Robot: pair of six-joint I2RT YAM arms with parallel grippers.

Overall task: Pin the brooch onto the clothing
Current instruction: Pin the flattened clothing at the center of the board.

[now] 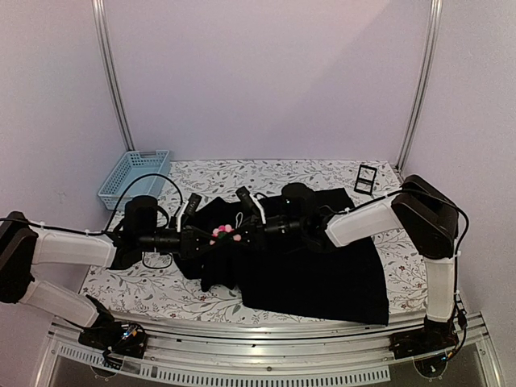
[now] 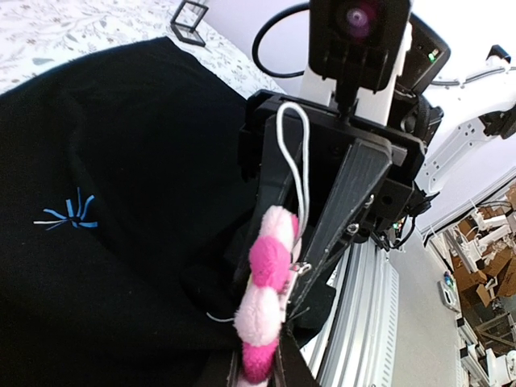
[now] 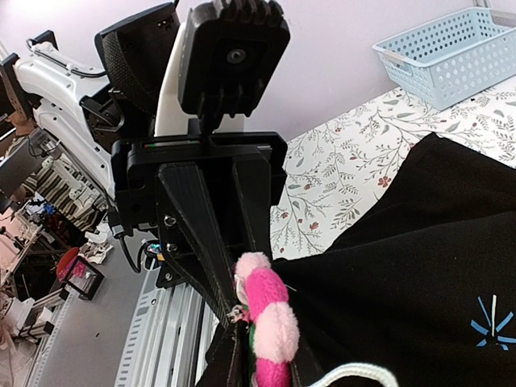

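Observation:
The pink flower brooch point(image 1: 223, 233) is held edge-on between both grippers, over the bunched left part of the black clothing point(image 1: 322, 274). My left gripper point(image 2: 260, 367) is shut on the brooch point(image 2: 266, 282) at its lower petals. My right gripper point(image 3: 266, 367) is shut on the brooch point(image 3: 270, 310) from the opposite side. The two meet nose to nose, with the right gripper point(image 2: 294, 270) facing the left wrist camera. The clothing's blue star emblem point(image 2: 72, 214) lies to the side on flat fabric. I cannot tell whether the pin touches the cloth.
A light-blue basket point(image 1: 133, 177) stands at the back left on the floral tablecloth point(image 1: 266, 171). A small black stand point(image 1: 365, 178) sits at the back right. The aluminium rail point(image 1: 266, 330) runs along the near edge.

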